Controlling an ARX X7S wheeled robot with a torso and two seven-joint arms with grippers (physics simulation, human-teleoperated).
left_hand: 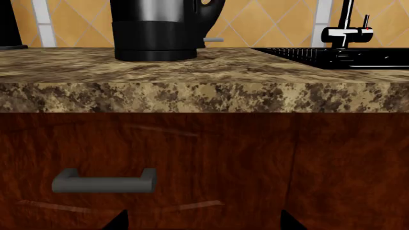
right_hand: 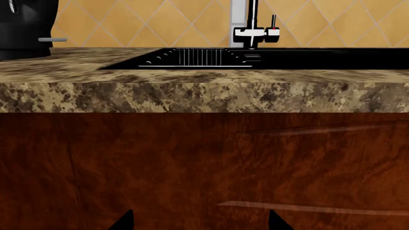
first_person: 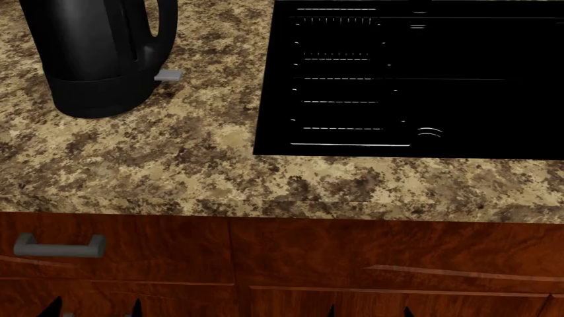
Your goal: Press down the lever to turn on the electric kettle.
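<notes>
The black electric kettle [first_person: 92, 56] stands on the speckled granite counter [first_person: 176, 152] at the far left. Its small light-grey lever [first_person: 168, 76] juts out low on the body below the loop handle. The kettle [left_hand: 156, 31] and lever [left_hand: 213, 40] also show in the left wrist view, and the kettle [right_hand: 26, 28] and lever [right_hand: 52, 40] in the right wrist view. My left gripper [first_person: 92, 310] and right gripper [first_person: 370, 312] sit low in front of the wooden cabinet, below counter height, well short of the kettle. Both are open and empty; only the dark fingertips [left_hand: 118, 221] [right_hand: 124, 220] show.
A black sink basin [first_person: 414, 79] is set into the counter at the right, with a faucet [right_hand: 254, 28] behind it. A grey bar-shaped drawer handle [first_person: 57, 246] is on the cabinet front [first_person: 352, 264] at the left. A tiled wall [left_hand: 268, 19] backs the counter.
</notes>
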